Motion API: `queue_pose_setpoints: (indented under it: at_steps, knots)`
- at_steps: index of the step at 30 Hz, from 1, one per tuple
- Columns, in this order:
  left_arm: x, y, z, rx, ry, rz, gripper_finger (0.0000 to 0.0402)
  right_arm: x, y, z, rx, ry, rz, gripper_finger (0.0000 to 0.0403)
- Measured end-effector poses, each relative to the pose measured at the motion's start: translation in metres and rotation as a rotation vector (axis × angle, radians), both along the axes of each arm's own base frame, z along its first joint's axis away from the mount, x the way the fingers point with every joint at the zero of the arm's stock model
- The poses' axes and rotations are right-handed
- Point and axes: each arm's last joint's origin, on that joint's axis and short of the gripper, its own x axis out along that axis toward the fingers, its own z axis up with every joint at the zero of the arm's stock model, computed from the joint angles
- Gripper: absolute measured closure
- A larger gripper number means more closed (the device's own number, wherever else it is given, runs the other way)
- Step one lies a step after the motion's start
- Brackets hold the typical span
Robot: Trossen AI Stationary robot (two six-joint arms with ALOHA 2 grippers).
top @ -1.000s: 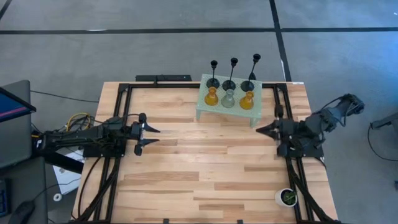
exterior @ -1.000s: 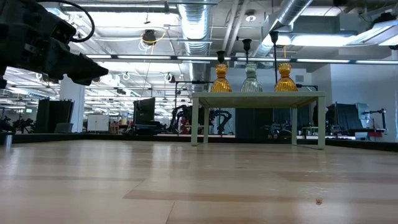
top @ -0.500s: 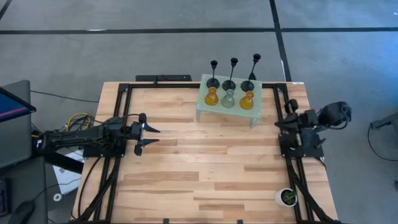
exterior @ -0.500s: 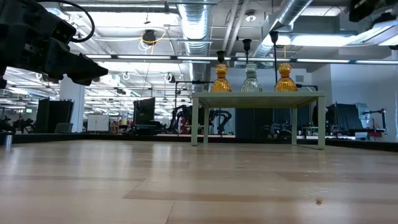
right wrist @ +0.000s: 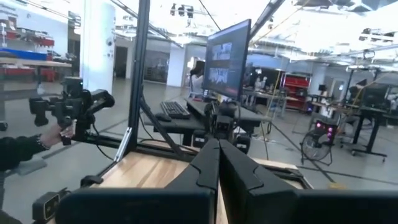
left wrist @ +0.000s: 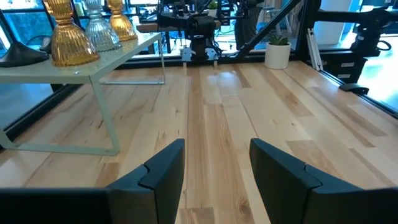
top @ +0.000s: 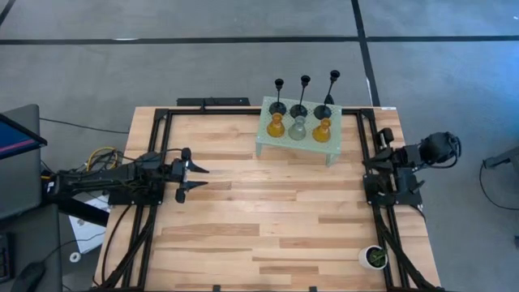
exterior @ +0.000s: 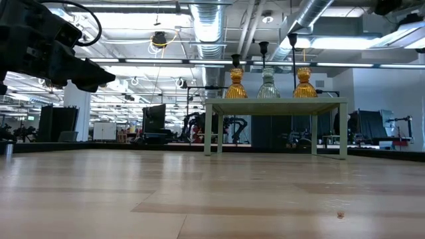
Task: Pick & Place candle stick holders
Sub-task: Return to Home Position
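Right, counting six candle holders (top: 299,112) up on the pale green shelf (top: 308,149), far side of the table (top: 243,235), a little right of centre. Spotting three black thin-stemmed ones (top: 323,112) in the far row and, in the near row, two amber ones (top: 276,127) flanking a pale grey-green one (top: 298,129). Looks like ribbed glass on that near row, going by the low view: squat, flared at the foot, pinched at the neck, shiny and probably slick. Likely weighty for the size, stiff and breakable, so no dropping and no hard squeeze. Best taken at the narrow neck just above the flare, fingers either side. Reading the black three as matte metal, with round flat bases, slim stems and little cups on top; probably light and easily tipped, so best pinched low on the stem, close to the base. Packed close together up there, too, so worth minding the neighbours on any approach. Finding the left gripper (top: 205,178) over the left side of the table, well apart from the shelf, fingers partly open and holding nothing. Finding the right gripper (right wrist: 217,146) tucked back at the right edge, aimed out at the room, fingers pressed together on nothing. Nothing of the task left on the bare wood, by the look of it; just a small potted plant (top: 375,257) at the near right corner.
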Motion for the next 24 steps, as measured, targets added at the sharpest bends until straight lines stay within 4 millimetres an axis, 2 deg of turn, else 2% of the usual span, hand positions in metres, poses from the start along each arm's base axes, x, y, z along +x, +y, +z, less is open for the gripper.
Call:
queue_pose_setpoints:
  at_steps: [8,18,24]
  knots:
    - [0.0,0.0,0.0,0.0,-0.003,0.0,0.022,0.003,0.002,-0.002,-0.03,-0.019,-0.008,0.0403]
    - [0.0,0.0,0.0,0.0,-0.003,0.0,0.022,0.015,0.007,-0.016,-0.053,-0.051,-0.095,0.0403]
    - [0.0,0.0,0.0,0.001,-0.003,0.0,0.022,0.026,0.014,-0.037,0.018,0.003,-0.058,0.0403]
